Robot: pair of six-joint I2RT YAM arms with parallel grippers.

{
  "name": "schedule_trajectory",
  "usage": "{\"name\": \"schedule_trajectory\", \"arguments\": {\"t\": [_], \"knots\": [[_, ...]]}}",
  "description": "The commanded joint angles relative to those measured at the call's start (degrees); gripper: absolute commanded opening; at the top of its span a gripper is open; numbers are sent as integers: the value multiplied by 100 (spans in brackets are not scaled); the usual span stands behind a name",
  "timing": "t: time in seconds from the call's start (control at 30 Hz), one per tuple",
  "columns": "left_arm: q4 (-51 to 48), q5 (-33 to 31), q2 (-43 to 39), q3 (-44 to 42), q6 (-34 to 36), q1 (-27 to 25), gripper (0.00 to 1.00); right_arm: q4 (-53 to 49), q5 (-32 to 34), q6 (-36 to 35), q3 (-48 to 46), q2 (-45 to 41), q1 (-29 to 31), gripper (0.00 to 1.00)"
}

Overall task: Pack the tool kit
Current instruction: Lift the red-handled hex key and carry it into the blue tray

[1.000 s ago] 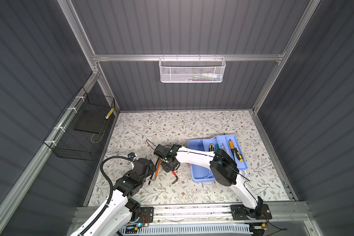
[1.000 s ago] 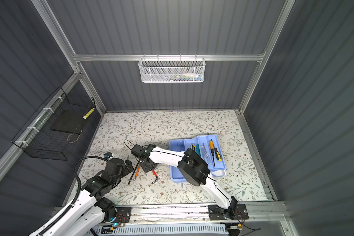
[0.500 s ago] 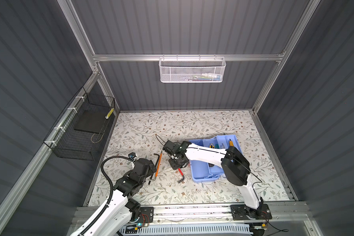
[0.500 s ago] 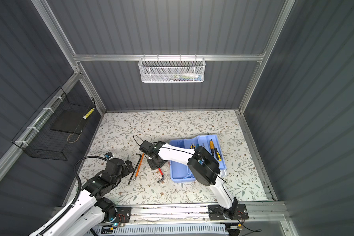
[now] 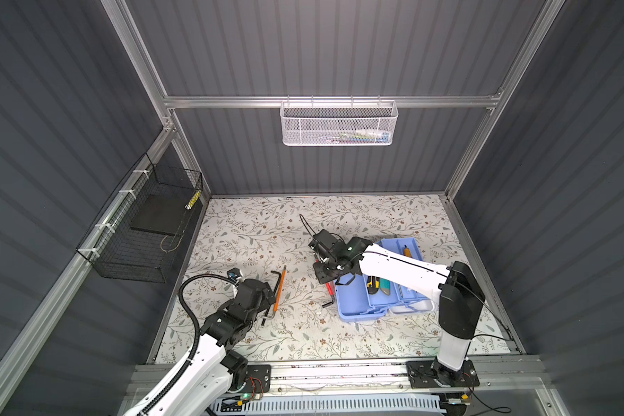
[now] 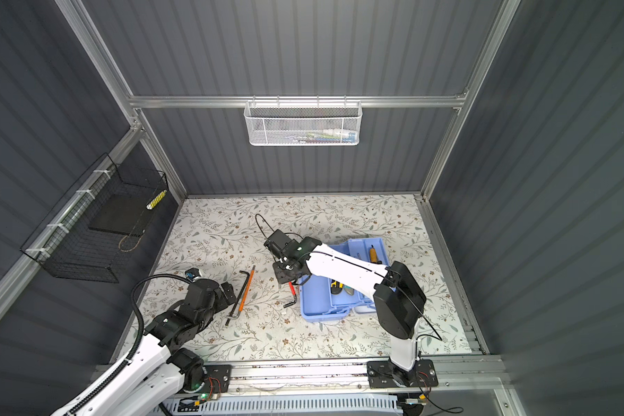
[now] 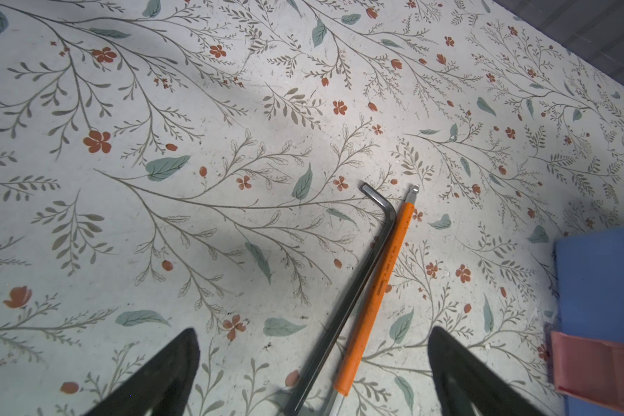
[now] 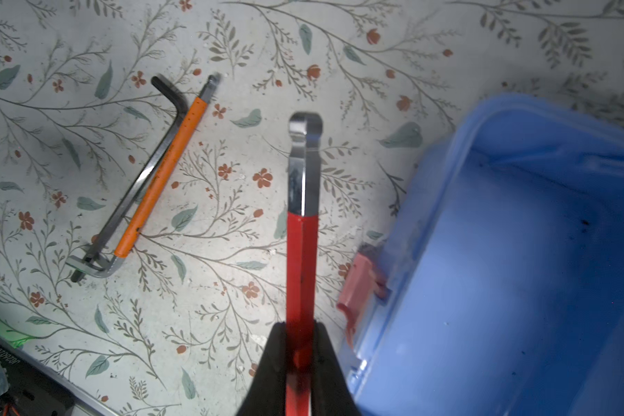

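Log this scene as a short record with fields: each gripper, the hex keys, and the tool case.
left gripper: fingers open, over the two loose keys
right gripper: fingers shut on red-sleeved metal hex key, beside the case's edge
loose keys: plain black metal hex key and orange-sleeved metal hex key, side by side on the floral-patterned table
light blue plastic tool case: open; yellow-and-black utility knife lies in a tray
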Motion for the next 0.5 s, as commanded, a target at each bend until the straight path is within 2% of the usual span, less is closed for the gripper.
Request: {"name": "schedule_trajectory", "arguments": {"t": [0.0,0.2,0.47], "knots": [[84,47,64,41,182,-8,99,-27,240,170,-279,-394,-137,0],[197,99,173,15,195,-9,100,25,405,277,-713,-714,-324,0],[193,100,190,45,221,-6,100,12,463,304,-1090,-650,-593,0]]}}
